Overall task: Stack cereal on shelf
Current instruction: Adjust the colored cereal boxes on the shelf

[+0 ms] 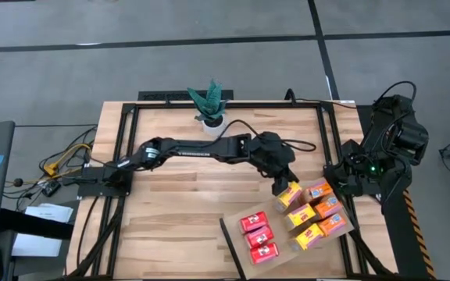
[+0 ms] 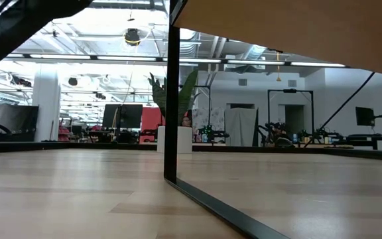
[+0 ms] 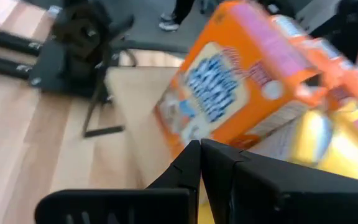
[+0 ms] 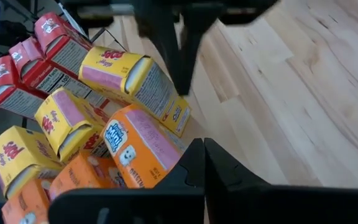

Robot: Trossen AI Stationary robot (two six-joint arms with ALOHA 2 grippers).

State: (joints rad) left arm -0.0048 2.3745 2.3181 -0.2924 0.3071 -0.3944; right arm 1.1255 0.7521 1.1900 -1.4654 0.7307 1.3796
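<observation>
Several small cereal boxes lie in three rows on the pale shelf [image 1: 283, 257] at the table's near right. The red ones [image 1: 258, 236] are on the left, the yellow ones [image 1: 300, 217] in the middle, the orange ones [image 1: 328, 206] on the right. My left gripper [image 1: 280, 187], shut, reaches across the table and slants down at the far yellow box [image 1: 290, 195]. In its wrist view an orange box [image 3: 229, 81] fills the picture beyond the fingertips. My right gripper [image 4: 202, 149], shut, hangs above the boxes at the right edge and holds nothing. My left gripper [image 4: 182, 87] has its shut fingers at the far yellow box's end face [image 4: 166, 99], where that end points toward the table's middle. The fingers come slanting down from the table's left. The box lies flat on the shelf. Whether the fingers touch the box I cannot tell.
A potted green plant [image 1: 209, 105] stands at the table's far edge, also seen in the low view as the plant [image 2: 174, 113]. The shelf's dark edge [image 1: 231, 238] runs beside the red boxes. Bare planked tabletop [image 1: 178, 211] lies to the left of it.
</observation>
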